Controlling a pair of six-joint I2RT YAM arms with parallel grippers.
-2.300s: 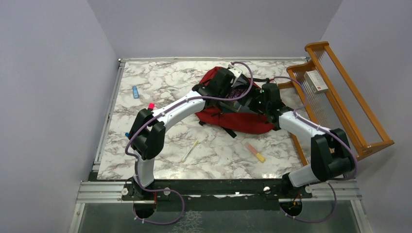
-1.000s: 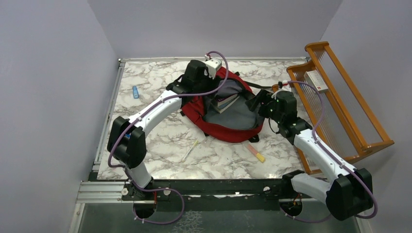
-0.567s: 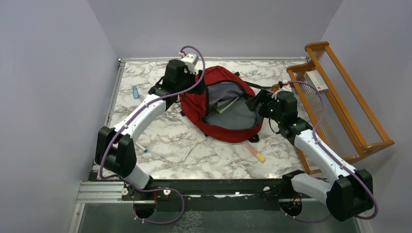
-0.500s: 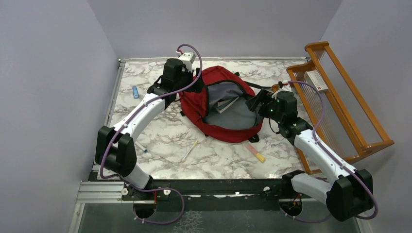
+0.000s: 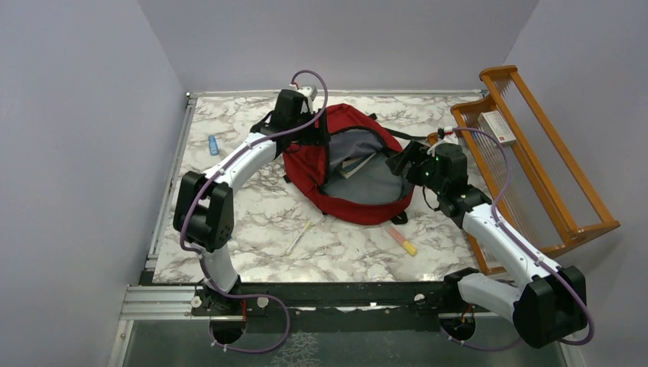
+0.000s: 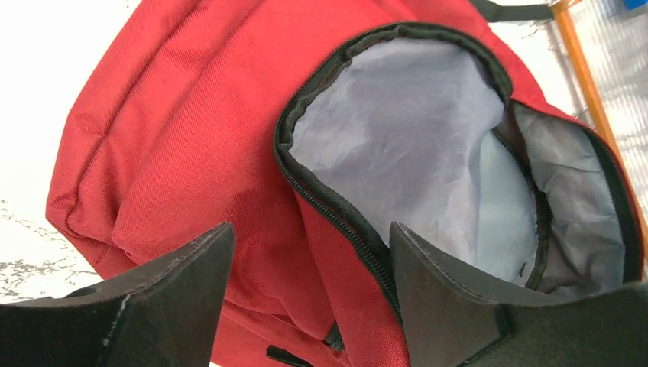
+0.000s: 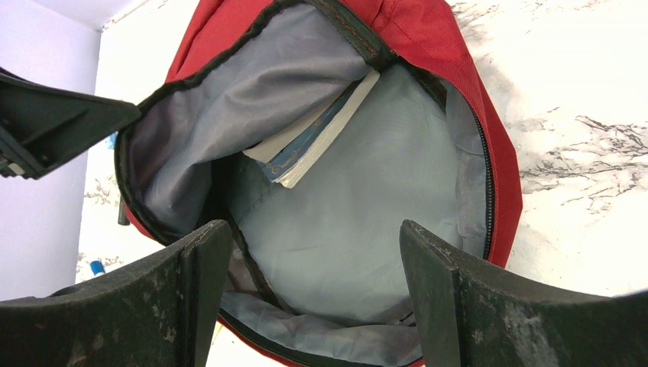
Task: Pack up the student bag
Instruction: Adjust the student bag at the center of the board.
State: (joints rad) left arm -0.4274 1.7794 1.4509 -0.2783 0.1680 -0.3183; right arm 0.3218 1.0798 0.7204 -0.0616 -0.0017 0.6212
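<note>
Swinging back toward the bag over the last half second, the left gripper is now hovering with its jaws spread wide and empty, just above the zippered rim of the student bag. The right gripper is also gaping wide and gripping nothing, facing into the mouth from the opposite side. Books are lying inside against the grey lining. The bag is lying open on the far half of the table, while a yellow pen and an orange marker are waiting loose nearer the arms. Packing is looking partly done; the next move is probably calling for the left gripper to close at the bag's rim.
</note>
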